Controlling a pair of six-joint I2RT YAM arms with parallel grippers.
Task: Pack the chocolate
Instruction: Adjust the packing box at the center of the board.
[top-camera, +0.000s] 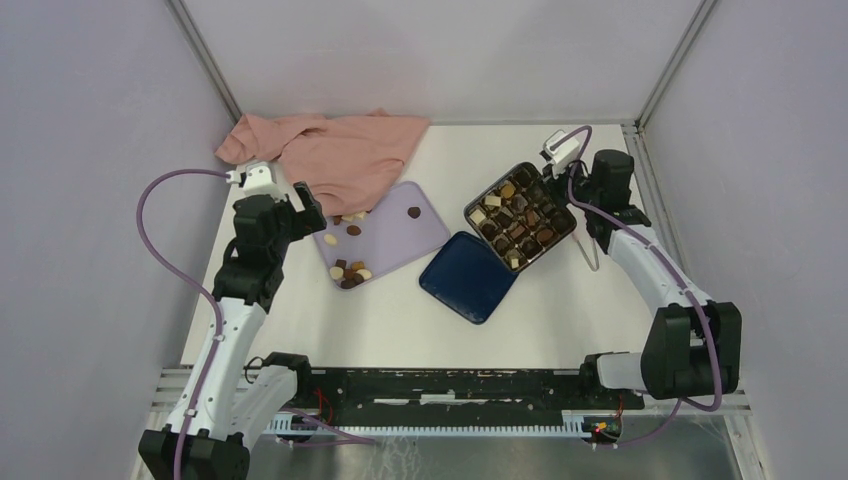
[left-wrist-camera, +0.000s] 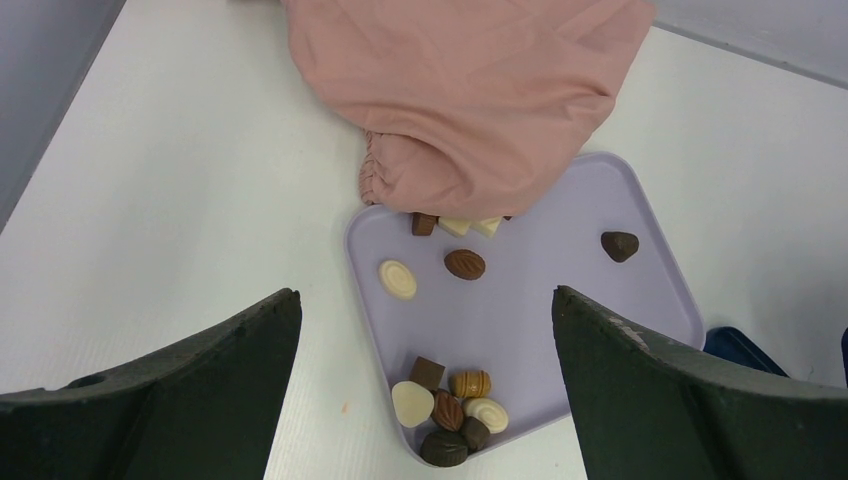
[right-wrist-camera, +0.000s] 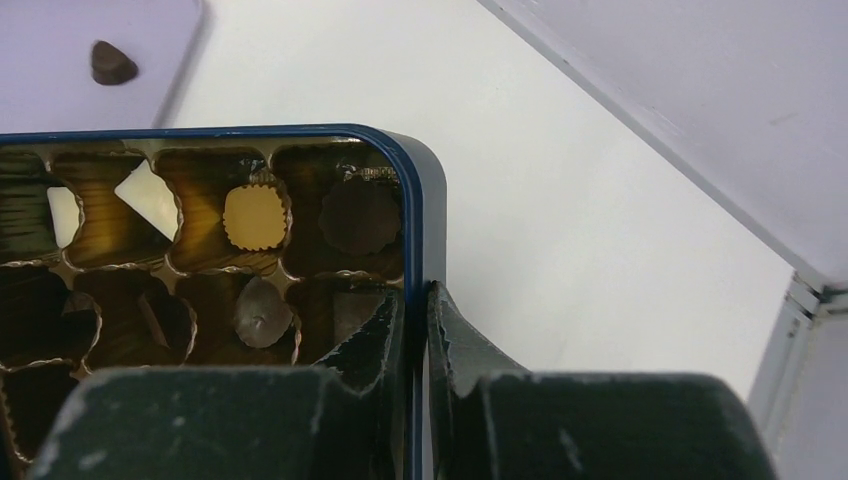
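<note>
- The chocolate is lying in two places. Loose pieces are sitting on the lilac tray, most of them bunched at its 6 o'clock corner and one dark piece alone toward 2 o'clock. The rest are sitting in the cups of the dark blue box.
- A few more pieces are peeking out from under the hem of the pink cloth. It is draping over the tray's 12 o'clock edge and may be hiding others.
- Inside the box, the gold cup insert is holding dark, brown and cream pieces, and some cups are looking empty.
- The right gripper is pinching the box's wall, one jaw inside and one outside, holding the box up off the table.
- The left gripper is hovering over the tray with its jaws spread wide and nothing between them, apparently lining up a pick.
- The flat blue lid is lying on the tabletop at the box's 7 o'clock, between tray and box, out of the way.
</note>
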